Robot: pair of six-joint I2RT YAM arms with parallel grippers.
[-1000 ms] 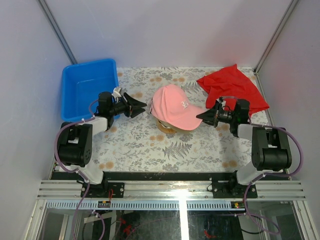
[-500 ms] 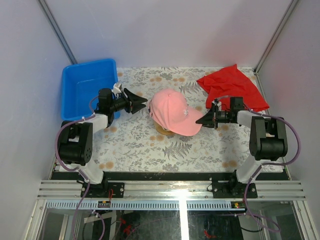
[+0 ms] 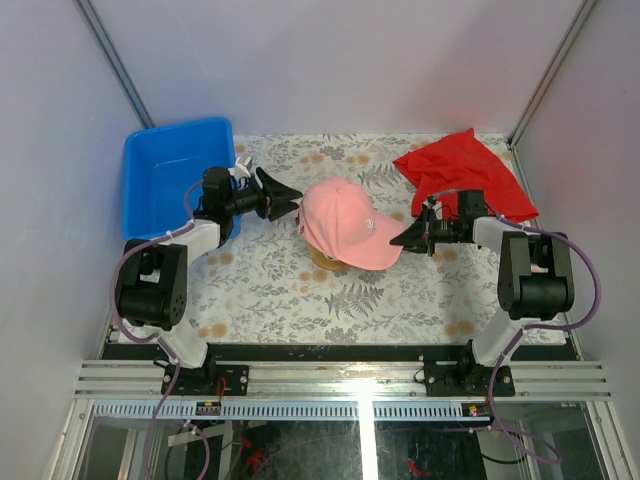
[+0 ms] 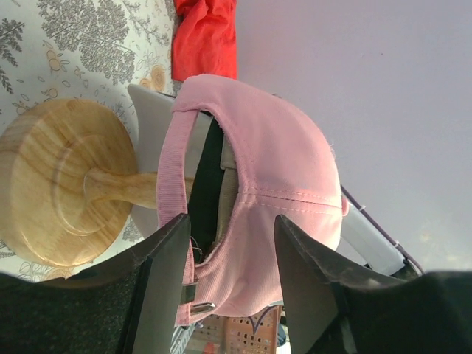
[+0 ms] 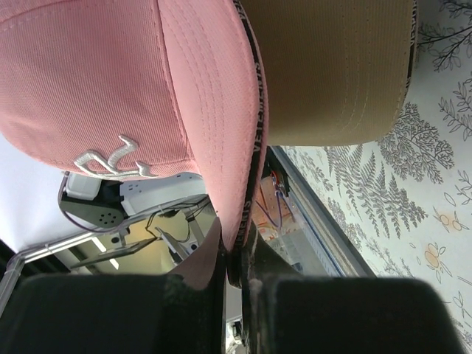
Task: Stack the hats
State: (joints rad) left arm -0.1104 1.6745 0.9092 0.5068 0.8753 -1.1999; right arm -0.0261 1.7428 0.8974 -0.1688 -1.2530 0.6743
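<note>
Now: left gripper (image 3: 293, 201) moves nearer the rear of pink hat (image 3: 340, 218), wide, empty | right gripper (image 5: 234, 247) stays pinched on brim | hat tops tan hat (image 5: 332, 74) on wooden stand (image 4: 51, 184) | likely final straightening

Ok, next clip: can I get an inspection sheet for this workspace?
Surface: floral-print tabletop, flat.
Job's things: pink fabric cap tops the stack on the wooden mushroom-shaped stand; tan cap brim beneath it.
Clutter: crumpled red cloth; blue plastic bin.
Grippers: left gripper open at the cap's back; right gripper shut on the pink brim.
Cables: purple cables loop beside both arms.
Surroundings: pale enclosure walls.
</note>
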